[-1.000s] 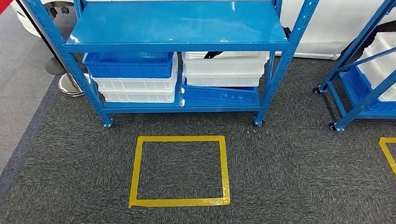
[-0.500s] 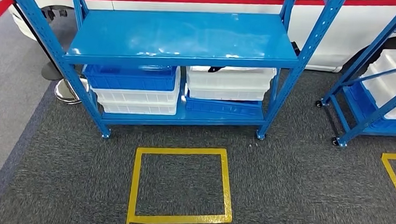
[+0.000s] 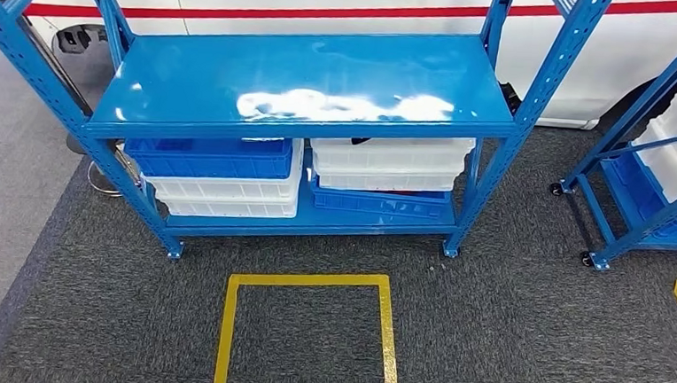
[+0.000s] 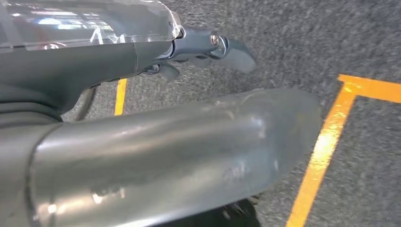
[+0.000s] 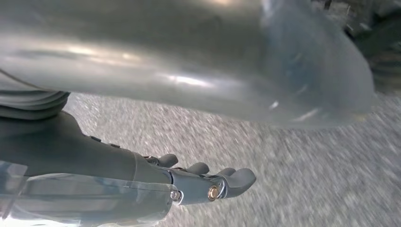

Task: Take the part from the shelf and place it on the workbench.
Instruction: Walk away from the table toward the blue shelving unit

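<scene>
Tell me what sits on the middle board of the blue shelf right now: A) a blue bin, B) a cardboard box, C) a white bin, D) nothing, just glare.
D: the middle board of the blue shelf is bare with a bright reflection; the white bins and blue bin sit on the level beneath.

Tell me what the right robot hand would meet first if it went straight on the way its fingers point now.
Probably just the grey carpet. The right robot hand hangs empty with its fingers stretched out over it, and nothing else lies ahead of them; depth is unclear in the blur.
</scene>
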Motion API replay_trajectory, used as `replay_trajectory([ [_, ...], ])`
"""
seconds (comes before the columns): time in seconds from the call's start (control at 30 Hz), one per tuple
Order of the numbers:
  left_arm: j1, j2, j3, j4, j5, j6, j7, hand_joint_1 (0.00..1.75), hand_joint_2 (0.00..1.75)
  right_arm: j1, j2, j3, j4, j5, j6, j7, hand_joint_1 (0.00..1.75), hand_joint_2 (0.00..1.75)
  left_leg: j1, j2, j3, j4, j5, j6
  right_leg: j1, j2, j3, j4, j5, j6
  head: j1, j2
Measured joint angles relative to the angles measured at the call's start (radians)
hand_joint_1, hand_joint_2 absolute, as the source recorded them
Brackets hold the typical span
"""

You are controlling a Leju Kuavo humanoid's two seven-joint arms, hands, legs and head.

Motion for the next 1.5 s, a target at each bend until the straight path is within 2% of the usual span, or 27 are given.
replay_trajectory([
  [0.07,0.003,0.0,0.002,0.0,-0.002,0.0,0.0,0.0,0.0,0.0,0.0,-0.003,0.0,0.0,0.0,0.0,0.0,0.0,0.002,0.001,-0.063,0.042,-0.074,-0.003,0.0,0.002,0.032,-0.001,-0.026,0.0,0.0,0.0],
  [0.1,0.005,0.0,0.004,0.0,-0.004,-0.001,0.0,0.0,0.0,0.001,0.0,-0.004,0.0,0.0,0.0,0.0,0.0,0.0,0.003,0.001,-0.079,0.026,-0.088,-0.002,0.001,0.003,0.05,-0.001,-0.041,0.001,0.0,0.0],
  [0.13,0.007,0.0,0.005,0.0,-0.006,-0.001,0.0,0.0,0.0,0.001,0.0,-0.004,0.0,0.0,0.0,0.0,0.0,0.0,0.003,0.001,-0.084,-0.012,-0.071,0.0,0.001,0.003,0.068,-0.001,-0.055,0.003,0.0,0.0],
  [0.23,0.015,0.0,0.008,0.0,-0.01,-0.002,0.0,0.0,0.0,0.002,0.001,-0.005,0.001,0.0,0.001,0.0,0.0,0.0,-0.003,0.004,-0.082,-0.151,0.11,0.019,0.004,0.004,0.116,-0.002,-0.099,0.014,0.001,0.0],
  [0.27,0.017,0.0,0.009,0.0,-0.011,-0.002,0.001,0.0,0.0,0.001,0.001,-0.006,0.001,0.001,0.001,0.0,0.0,0.0,-0.007,0.004,-0.077,-0.172,0.151,0.026,0.004,0.005,0.13,-0.004,-0.111,0.02,0.001,0.0],
  [0.33,0.014,0.0,0.009,0.0,-0.013,-0.002,0.001,0.0,0.0,-0.004,0.001,-0.006,0.001,0.002,0.002,0.0,0.0,0.0,-0.011,0.003,-0.056,-0.184,0.159,0.04,0.005,0.007,0.146,0.006,-0.108,0.037,0.001,0.0],
  [0.37,0.011,0.0,0.009,0.0,-0.014,-0.001,0.001,0.0,0.0,-0.006,0.001,-0.006,0.001,0.002,0.003,0.0,0.0,0.0,-0.01,0.002,-0.042,-0.194,0.158,0.046,0.004,0.007,0.14,0.029,-0.095,0.043,0.002,0.0],
  [0.43,0.006,0.0,0.01,0.0,-0.019,0.005,0.003,0.0,0.0,-0.011,0.001,-0.009,0.0,0.001,0.01,-0.001,0.0,0.0,-0.005,0.001,-0.015,-0.217,0.155,0.057,0.004,0.006,0.088,0.118,-0.083,0.05,0.003,0.0],
  [0.5,0.003,0.0,0.013,0.0,-0.027,0.013,0.005,0.0,0.0,-0.014,0.001,-0.012,0.0,0.0,0.018,-0.002,0.0,0.0,-0.003,0.001,0.005,-0.229,0.144,0.066,0.004,0.005,0.01,0.217,-0.13,0.054,0.004,0.0],
  [0.57,0.002,0.001,0.016,0.0,-0.032,0.017,0.006,0.0,0.0,-0.013,0.001,-0.015,0.0,-0.002,0.02,-0.002,0.0,0.0,-0.004,-0.002,0.025,-0.231,0.127,0.069,0.004,0.005,-0.051,0.261,-0.186,0.058,0.003,0.0],
  [0.6,0.002,0.001,0.017,0.0,-0.033,0.017,0.006,0.0,0.0,-0.011,0.001,-0.017,0.0,-0.003,0.02,-0.002,0.0,0.0,-0.004,-0.004,0.037,-0.231,0.117,0.068,0.005,0.005,-0.065,0.248,-0.186,0.059,0.004,0.0],
  [0.63,0.004,0.001,0.018,0.0,-0.035,0.017,0.006,0.0,0.0,-0.009,0.0,-0.019,0.0,-0.003,0.019,-0.003,0.0,0.0,-0.004,-0.006,0.051,-0.231,0.106,0.066,0.005,0.005,-0.067,0.21,-0.158,0.057,0.004,0.0],
  [0.73,0.007,-0.002,0.022,0.001,-0.041,0.017,0.004,0.0,0.0,-0.001,0.0,-0.026,0.001,-0.003,0.018,-0.004,0.0,0.0,-0.005,-0.008,0.08,-0.228,0.075,0.054,0.012,0.005,-0.056,0.054,-0.006,0.04,0.003,0.0],
  [0.77,0.006,-0.003,0.023,0.002,-0.042,0.017,0.004,0.0,0.0,0.0,-0.001,-0.027,0.001,-0.003,0.017,-0.005,0.0,0.0,-0.006,-0.009,0.081,-0.227,0.067,0.049,0.015,0.006,-0.057,0.028,0.023,0.033,0.002,0.0],
  [0.8,0.005,-0.004,0.024,0.002,-0.042,0.017,0.004,0.0,0.0,0.0,-0.001,-0.028,0.001,-0.004,0.017,-0.005,0.0,0.0,-0.007,-0.01,0.085,-0.225,0.064,0.043,0.017,0.006,-0.059,0.019,0.028,0.027,0.001,0.0],
  [0.93,0.002,-0.003,0.03,0.002,-0.046,0.017,0.002,0.0,0.0,-0.001,0.001,-0.033,0.0,-0.01,0.019,-0.006,0.0,0.0,-0.006,-0.006,0.083,-0.185,0.033,0.02,0.009,0.005,-0.028,-0.002,0.026,0.006,-0.002,0.0],
  [1.03,-0.001,-0.003,0.033,0.002,-0.05,0.016,0.001,0.0,0.0,-0.004,0.002,-0.04,0.0,-0.016,0.021,-0.006,0.0,0.0,0.002,-0.001,-0.012,-0.015,-0.047,0.003,0.007,0.007,-0.015,-0.007,0.018,0.0,-0.005,0.0],
  [1.07,-0.001,-0.003,0.033,0.002,-0.051,0.016,0.0,0.0,0.0,-0.005,0.002,-0.043,0.0,-0.021,0.023,-0.007,0.0,0.0,0.005,0.0,-0.043,0.028,-0.058,0.0,0.006,0.01,-0.012,-0.007,0.014,0.0,-0.005,0.0],
  [1.1,0.0,-0.003,0.033,0.002,-0.053,0.016,0.0,0.0,0.0,-0.005,0.002,-0.048,0.0,-0.026,0.026,-0.008,0.0,0.0,0.007,0.0,-0.058,0.038,-0.049,-0.001,0.006,0.015,-0.008,-0.007,0.011,0.001,-0.005,0.0],
  [1.13,0.001,-0.003,0.034,0.002,-0.054,0.017,0.0,0.0,0.0,-0.006,0.002,-0.052,0.0,-0.03,0.026,-0.009,0.0,0.0,0.009,0.0,-0.053,0.008,-0.018,-0.001,0.006,0.02,-0.002,-0.007,0.008,0.003,-0.005,0.0],
  [1.2,0.002,-0.003,0.035,0.002,-0.059,0.018,-0.002,0.0,0.0,-0.007,0.004,-0.059,0.0,-0.031,0.014,-0.011,0.0,0.0,0.01,0.0,-0.01,-0.121,0.07,0.003,0.005,0.026,0.01,-0.007,0.002,0.007,-0.005,0.0],
  [1.23,0.001,-0.003,0.037,0.002,-0.061,0.019,-0.003,0.0,0.0,-0.007,0.006,-0.06,0.0,-0.029,0.006,-0.012,0.0,0.0,0.008,0.0,0.008,-0.176,0.092,0.007,0.005,0.029,0.013,-0.006,0.001,0.01,-0.006,0.0],
  [1.27,-0.001,-0.002,0.038,0.002,-0.064,0.02,-0.004,0.0,0.0,-0.008,0.007,-0.06,0.0,-0.026,0.0,-0.013,0.0,0.0,0.005,0.001,0.016,-0.21,0.104,0.013,0.005,0.031,0.013,-0.006,0.0,0.015,-0.006,0.0],
  [1.33,-0.004,-0.002,0.04,0.002,-0.069,0.022,-0.007,0.0,0.0,-0.007,0.009,-0.061,0.0,-0.022,-0.004,-0.014,0.0,0.0,0.0,0.001,0.016,-0.222,0.104,0.026,0.005,0.035,0.012,-0.007,-0.001,0.029,-0.008,0.0],
  [1.4,-0.004,-0.002,0.043,0.002,-0.075,0.024,-0.01,0.0,0.0,-0.007,0.009,-0.066,0.0,-0.025,0.0,-0.018,0.0,0.0,0.003,0.005,0.023,-0.235,0.124,0.043,0.006,0.033,0.013,-0.002,-0.01,0.042,-0.007,0.0],
  [1.43,-0.005,-0.002,0.045,0.002,-0.079,0.024,-0.011,0.0,0.0,-0.008,0.009,-0.07,0.0,-0.026,0.003,-0.02,0.0,0.0,0.006,0.007,0.027,-0.242,0.13,0.05,0.006,0.028,0.005,0.018,-0.026,0.046,-0.005,0.0],
  [1.5,-0.005,-0.002,0.051,0.002,-0.084,0.024,-0.012,0.0,0.0,-0.013,0.01,-0.076,-0.001,-0.028,0.001,-0.021,0.0,0.0,0.006,0.014,0.028,-0.249,0.136,0.057,0.006,0.015,-0.042,0.117,-0.086,0.05,-0.001,0.0],
])
